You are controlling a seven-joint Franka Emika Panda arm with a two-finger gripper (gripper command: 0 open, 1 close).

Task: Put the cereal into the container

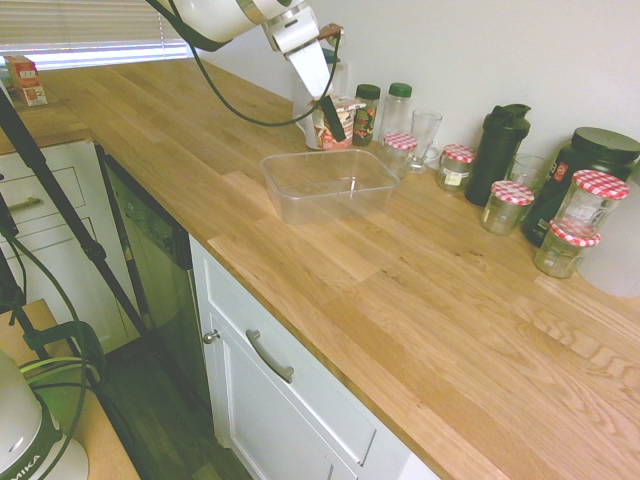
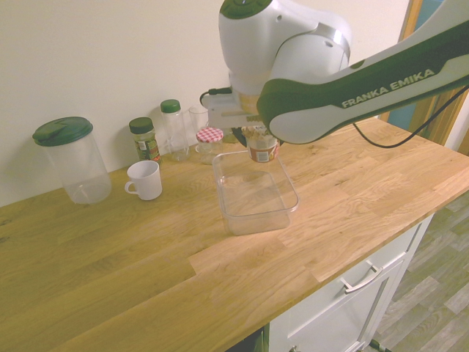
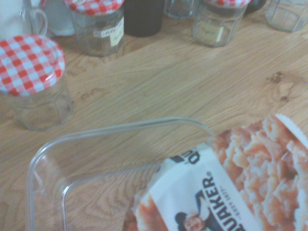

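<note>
The cereal (image 1: 340, 124) is a small cup with red-pink printed sides and a printed foil lid, and it hangs tilted in the air. My gripper (image 1: 333, 115) is shut on it, with dark fingers on either side of the cup. The cup hovers over the far end of the container (image 1: 300, 161), a clear shallow rectangular tub on the wooden counter. From the other side, the cereal (image 2: 261, 147) hangs just above the container's (image 2: 292, 209) back wall. In the wrist view the cereal's lid (image 3: 226, 187) shows close by over the container's rim (image 3: 120, 127).
Behind the tub stand spice bottles (image 1: 367, 112), a drinking glass (image 1: 424, 135), several glass jars with red checked lids (image 1: 400, 150), and a black shaker (image 1: 498, 150). A white mug (image 2: 143, 180) and a tall clear jug (image 2: 72, 160) stand by the wall. The counter edge (image 1: 300, 330) drops to cabinets.
</note>
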